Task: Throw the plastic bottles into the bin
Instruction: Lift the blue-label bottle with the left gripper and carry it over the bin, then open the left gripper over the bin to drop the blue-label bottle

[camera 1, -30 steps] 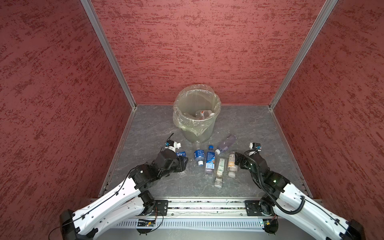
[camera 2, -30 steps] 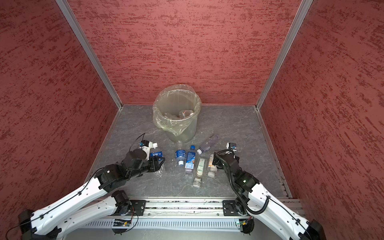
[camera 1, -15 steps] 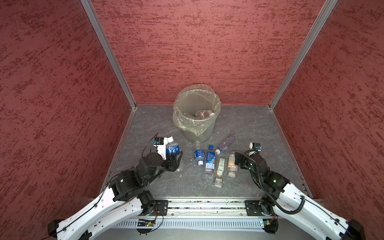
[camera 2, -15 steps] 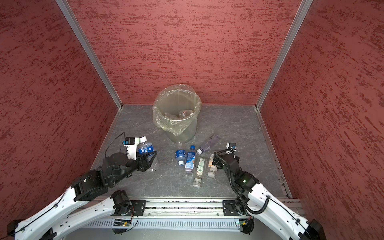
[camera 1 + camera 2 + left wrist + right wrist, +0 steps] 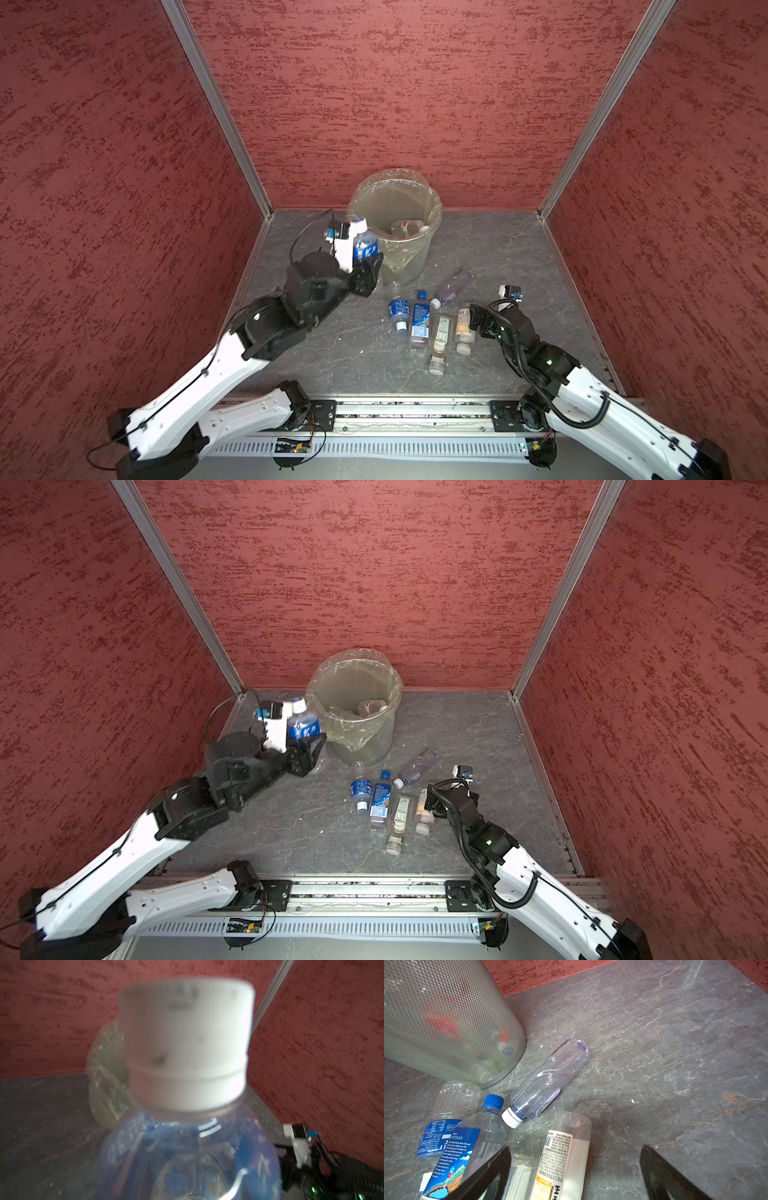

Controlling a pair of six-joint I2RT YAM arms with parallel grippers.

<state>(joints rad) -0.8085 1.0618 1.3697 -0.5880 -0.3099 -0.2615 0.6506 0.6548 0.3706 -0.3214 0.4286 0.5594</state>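
My left gripper (image 5: pixel 368 268) (image 5: pixel 308 750) is shut on a blue-labelled plastic bottle (image 5: pixel 365 248) (image 5: pixel 303 728) (image 5: pixel 187 1157) with a white cap, held upright in the air beside the left rim of the bin (image 5: pixel 409 257) (image 5: pixel 370 739) (image 5: pixel 106 1076) (image 5: pixel 446 1018). The bin is lined with a clear bag, and a red-labelled bottle (image 5: pixel 405 226) lies inside. Several bottles lie in a row on the floor in front of the bin. My right gripper (image 5: pixel 473 322) (image 5: pixel 430 803) (image 5: pixel 574 1176) stands open low over the yellow-labelled bottle (image 5: pixel 462 328) (image 5: pixel 562 1159) at the right end of that row.
On the grey floor lie a blue-labelled bottle (image 5: pixel 399 309), a blue-capped bottle (image 5: pixel 420 320) (image 5: pixel 467 1147), a clear bottle (image 5: pixel 451 286) (image 5: pixel 548 1082) and a white-labelled one (image 5: pixel 440 334). Red walls close in three sides. A metal rail (image 5: pixel 407 411) runs along the front.
My left gripper has lifted the blue-labelled bottle off the floor and carried it up and back to the bin's left rim. The right arm has stayed still.
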